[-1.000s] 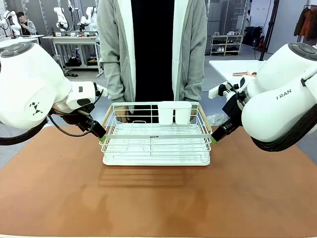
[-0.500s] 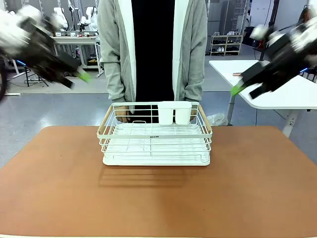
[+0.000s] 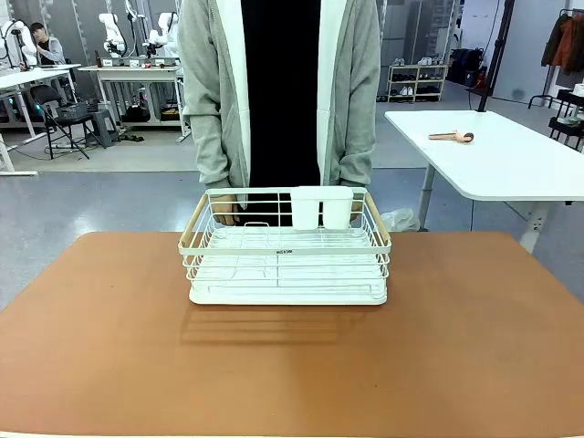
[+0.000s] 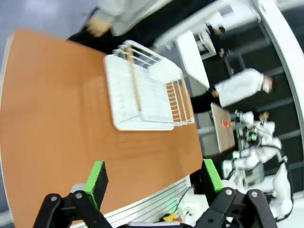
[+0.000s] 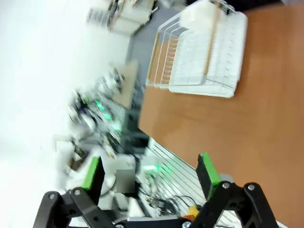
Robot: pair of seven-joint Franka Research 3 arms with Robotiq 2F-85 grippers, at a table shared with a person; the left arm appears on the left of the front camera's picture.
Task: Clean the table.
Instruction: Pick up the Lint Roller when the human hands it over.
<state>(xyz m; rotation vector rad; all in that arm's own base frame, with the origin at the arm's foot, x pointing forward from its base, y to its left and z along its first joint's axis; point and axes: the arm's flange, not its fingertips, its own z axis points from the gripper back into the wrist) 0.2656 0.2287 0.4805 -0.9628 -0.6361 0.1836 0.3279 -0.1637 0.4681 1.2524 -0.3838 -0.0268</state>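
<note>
White rack point(image 3: 287, 251) on the table point(image 3: 292, 365) partly hides a hand point(image 3: 224, 213) (behind wires).

The rack point(image 3: 287, 265) stands on the counter point(image 3: 109, 347), in the middle between left and right and close to the far edge. Inside the rack, a holder point(image 3: 321, 208) sits against its far wall. The person point(image 3: 281, 91) stands just behind the rack, on the far side of the counter. Farther back on the right is a second counter point(image 3: 493, 155) with a small tool point(image 3: 452, 137) on it. The left hand point(image 4: 154, 175) and the right hand point(image 5: 148, 172) are both above the counter's near side, well apart from the rack.
</note>
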